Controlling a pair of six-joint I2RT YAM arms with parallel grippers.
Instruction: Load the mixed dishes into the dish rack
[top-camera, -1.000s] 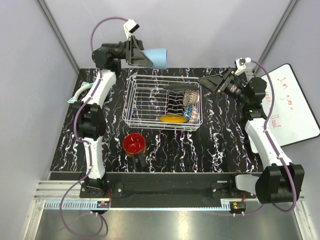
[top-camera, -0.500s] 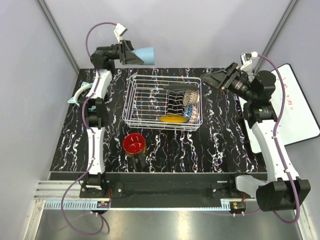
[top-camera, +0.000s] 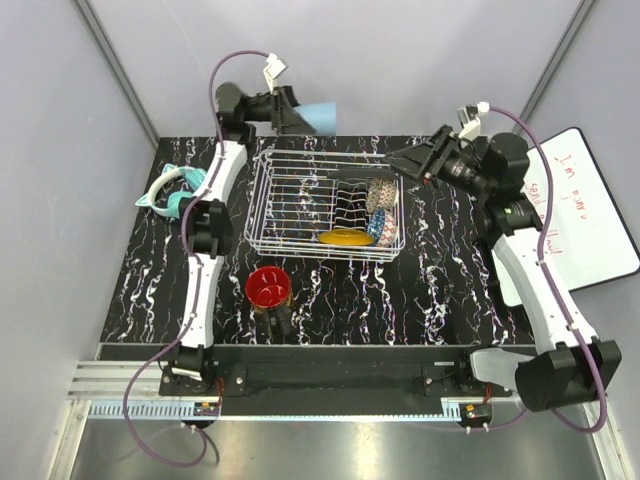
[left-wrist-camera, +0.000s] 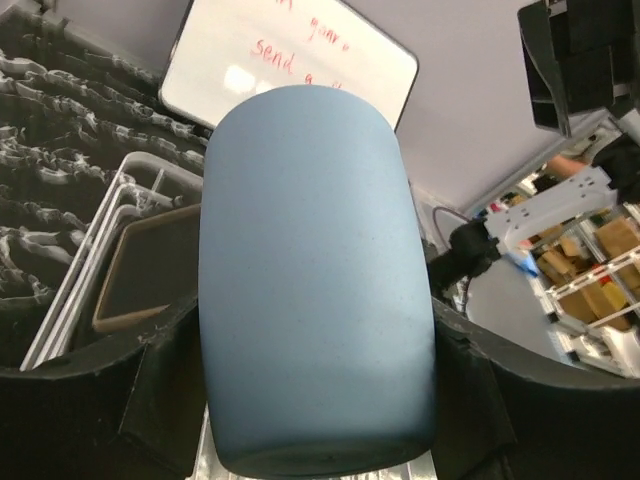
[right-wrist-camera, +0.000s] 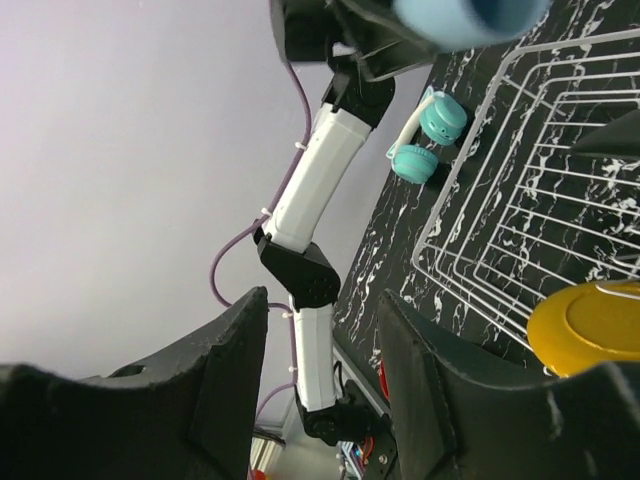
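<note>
From where I stand, the left gripper (top-camera: 298, 112) is clamped on the light blue cup (top-camera: 320, 117), one finger on each side of it. The cup is up in the air, tipped on its side, just past the far left corner of the dish rack (top-camera: 262, 190). It is not inside the rack.

The rack sits in the middle of the black marbled table (top-camera: 450, 290). Its left half holds nothing I can see. The right half holds four dishes:
- The mustard-yellow plate (top-camera: 345, 238) lies against the near wall.
- The gold lattice-patterned bowl (top-camera: 381, 192) is by the right wall.
- The blue bowl with a red-and-white pattern is beside the gold one.
- The black square plate (left-wrist-camera: 150, 265), with a brownish rim, stands beside the upright prongs.

The dark mug with red inside (top-camera: 268, 287) stands upright on the table, in front of the rack and well apart from it.

The right gripper (right-wrist-camera: 322, 305) hovers beside the rack's far right corner. Its fingers are spread, with nothing between them.

A pair of teal headphones (top-camera: 168, 195) lies left of the rack. A whiteboard (top-camera: 590, 215) with red writing rests off the table's right edge.
</note>
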